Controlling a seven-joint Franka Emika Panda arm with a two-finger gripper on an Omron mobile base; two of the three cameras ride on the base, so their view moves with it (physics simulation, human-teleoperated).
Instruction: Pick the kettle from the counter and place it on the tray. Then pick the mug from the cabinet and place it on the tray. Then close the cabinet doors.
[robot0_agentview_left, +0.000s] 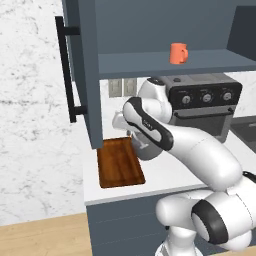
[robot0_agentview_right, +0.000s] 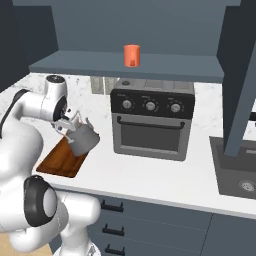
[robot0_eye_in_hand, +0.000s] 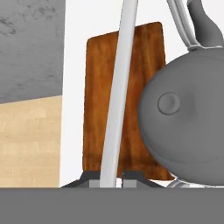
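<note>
1. Gripper is clamped on the thin wire handle of the kettle; the kettle hangs in the air, tilted, over the right edge of the tray.
2. Risk: the handle is thin and the body hangs off to one side, so it may swing or slip in the jaws during lowering.
3. Risk: releasing while tilted could tip it onto the tray rim or onto the counter.
4. Mug waits on the cabinet shelf; the open door stands close to the arm and could be clipped.
</note>
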